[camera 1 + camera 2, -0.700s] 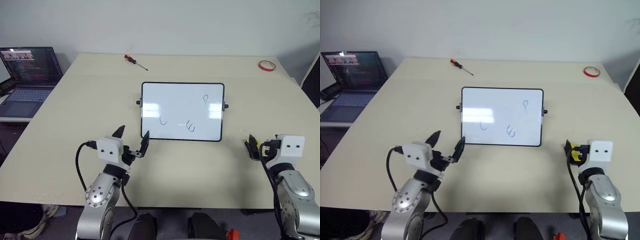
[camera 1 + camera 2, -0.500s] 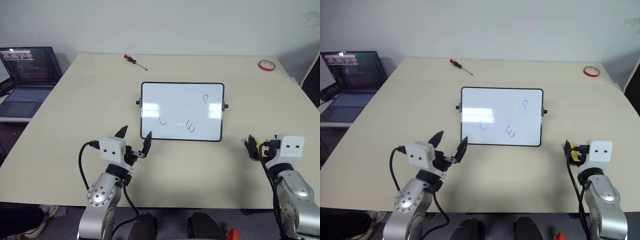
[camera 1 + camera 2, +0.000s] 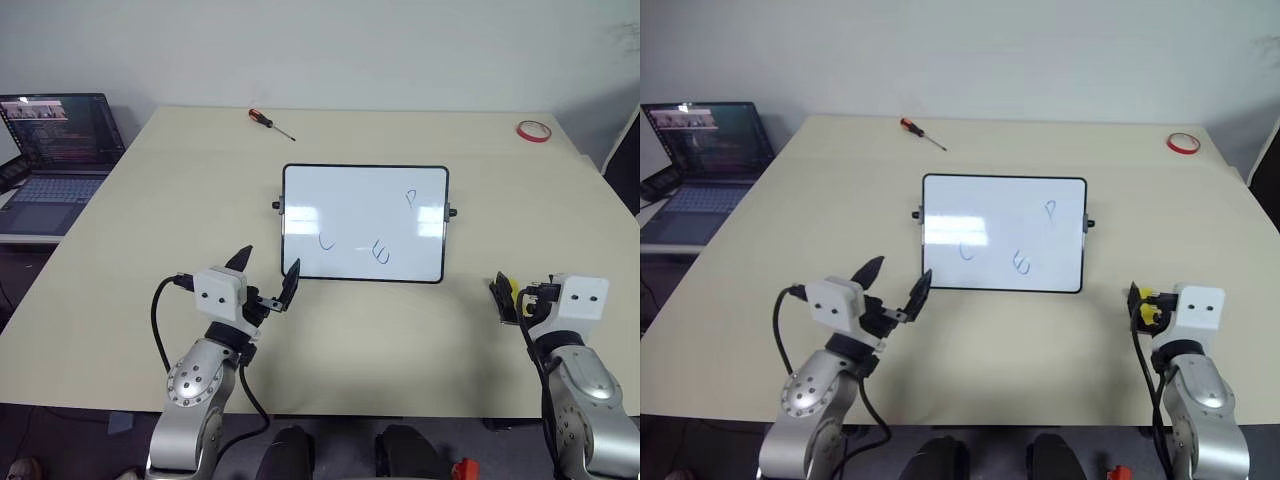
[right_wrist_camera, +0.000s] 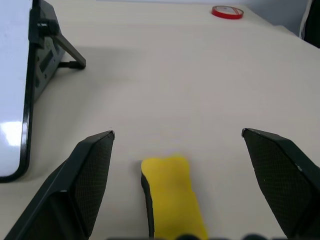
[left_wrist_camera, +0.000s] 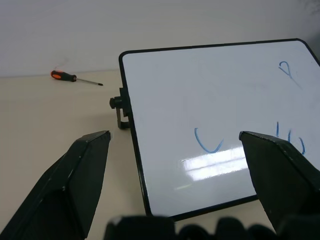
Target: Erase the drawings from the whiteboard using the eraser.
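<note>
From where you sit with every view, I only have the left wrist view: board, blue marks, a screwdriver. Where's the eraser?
Observer: The eraser lies on the table between the right gripper's open fingers, not gripped.
Operator: Which side of the whiteboard?
Observer: To the right of the whiteboard, near the table's front edge.
Operator: Anything else on the table?
Observer: A red tape ring sits at the far right corner.

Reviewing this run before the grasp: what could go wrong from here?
1. The right gripper stands open around the eraser without closing; a skewed close could push the small block away.
2. The whiteboard leans on a stand; wiping pressure might slide or tip it.
3. The drawings are spread apart; a single pass may miss one.
</note>
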`<state>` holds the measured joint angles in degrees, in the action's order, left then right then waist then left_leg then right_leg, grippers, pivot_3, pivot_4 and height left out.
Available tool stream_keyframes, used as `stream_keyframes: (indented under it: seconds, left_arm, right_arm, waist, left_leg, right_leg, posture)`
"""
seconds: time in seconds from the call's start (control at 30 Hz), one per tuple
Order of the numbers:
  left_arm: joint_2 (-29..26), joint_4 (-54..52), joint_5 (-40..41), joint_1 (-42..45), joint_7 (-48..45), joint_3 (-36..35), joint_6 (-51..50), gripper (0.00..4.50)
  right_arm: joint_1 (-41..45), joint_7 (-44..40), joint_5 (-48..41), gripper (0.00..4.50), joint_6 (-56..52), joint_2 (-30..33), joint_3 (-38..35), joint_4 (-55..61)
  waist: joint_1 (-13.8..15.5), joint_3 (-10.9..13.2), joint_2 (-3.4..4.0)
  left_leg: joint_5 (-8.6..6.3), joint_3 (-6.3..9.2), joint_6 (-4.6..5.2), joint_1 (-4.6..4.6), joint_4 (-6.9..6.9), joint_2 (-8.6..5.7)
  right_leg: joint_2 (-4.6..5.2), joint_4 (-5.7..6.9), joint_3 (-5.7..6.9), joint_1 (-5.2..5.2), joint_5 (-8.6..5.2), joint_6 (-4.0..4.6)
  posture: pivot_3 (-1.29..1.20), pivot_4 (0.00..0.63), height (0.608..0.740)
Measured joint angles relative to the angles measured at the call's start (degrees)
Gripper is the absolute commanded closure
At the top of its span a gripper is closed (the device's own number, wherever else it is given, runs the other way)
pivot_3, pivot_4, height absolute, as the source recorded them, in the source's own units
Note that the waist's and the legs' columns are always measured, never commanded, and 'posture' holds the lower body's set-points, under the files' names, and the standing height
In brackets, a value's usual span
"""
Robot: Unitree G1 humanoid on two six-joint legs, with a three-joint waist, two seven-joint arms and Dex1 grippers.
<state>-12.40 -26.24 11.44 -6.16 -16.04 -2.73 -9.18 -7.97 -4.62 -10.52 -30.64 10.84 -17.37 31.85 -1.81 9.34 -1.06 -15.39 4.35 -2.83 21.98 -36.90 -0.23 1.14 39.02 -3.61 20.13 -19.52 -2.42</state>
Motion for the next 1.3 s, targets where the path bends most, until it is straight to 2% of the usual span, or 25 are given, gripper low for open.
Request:
stream_keyframes:
  seconds: [0.2, 0.37, 0.7, 0.9, 1.03, 1.3]
  left_arm:
    - [0.41, 4.24, 2.15, 2.61, -2.02, -0.05, -0.44, 0.0]
    - [-0.22, 9.11, 4.47, 9.09, -6.48, 0.34, -0.37, 0.0]
    - [-4.08, 15.75, 10.02, 21.82, -28.65, 10.11, -0.36, 0.0]
    - [-7.09, 22.46, 8.9, 26.59, -39.07, 16.01, -0.23, 0.0]
    - [-7.59, 26.21, 6.37, 29.27, -42.15, 17.98, 1.01, 0.0]
    - [-7.51, 26.49, 5.93, 29.91, -43.51, 18.5, 1.26, 0.0]
  right_arm:
    - [-0.04, 0.35, 0.23, 0.03, 0.07, -0.55, 0.61, -0.07]
    - [-0.47, 0.64, 0.15, 0.03, 0.07, -0.47, 0.14, 0.07]
    - [0.46, 2.01, -2.43, 0.03, -2.45, -2.44, -0.6, 0.27]
    - [3.61, -1.48, -4.74, 0.03, -5.64, 0.2, 0.61, -3.61]
    - [5.97, -2.62, -4.75, 0.03, -5.59, 1.19, 1.04, -7.16]
    - [6.92, -2.8, -4.69, 0.03, -4.89, 1.36, 1.21, -9.08]
  waist:
    - [0.15, 0.0, 0.0]
    - [0.15, 0.0, 0.0]
    - [-0.02, -0.01, 0.02]
    - [-0.16, 0.0, 0.04]
    - [-0.05, 0.01, 0.04]
    - [-0.06, 0.01, 0.05]
  left_leg:
    - [0.0, 0.03, 0.0, 0.02, -0.01, -0.04]
    - [0.0, 0.02, 0.0, 0.02, -0.01, -0.04]
    - [0.01, -0.02, 0.0, 0.02, -0.01, -0.05]
    - [0.01, 0.01, 0.01, 0.0, -0.01, -0.05]
    - [0.01, 0.01, 0.01, 0.05, -0.02, -0.07]
    - [0.01, 0.01, 0.01, 0.07, -0.02, -0.04]
  right_leg:
    - [-0.01, 0.0, 0.04, -0.01, 0.0, 0.0]
    - [-0.02, 0.01, 0.06, 0.0, 0.0, 0.0]
    - [-0.1, 0.0, 0.02, 0.0, 0.0, 0.0]
    - [-0.14, 0.02, 0.03, 0.01, 0.0, 0.0]
    - [-0.12, -0.01, 0.03, 0.02, 0.0, 0.0]
    - [-0.09, 0.0, 0.01, 0.05, 0.0, -0.01]
  posture:
    - [0.0, 0.15, 0.74]
    - [0.0, 0.15, 0.74]
    - [0.0, 0.15, 0.74]
    - [0.0, 0.15, 0.74]
    - [0.0, 0.15, 0.74]
    - [0.0, 0.15, 0.74]
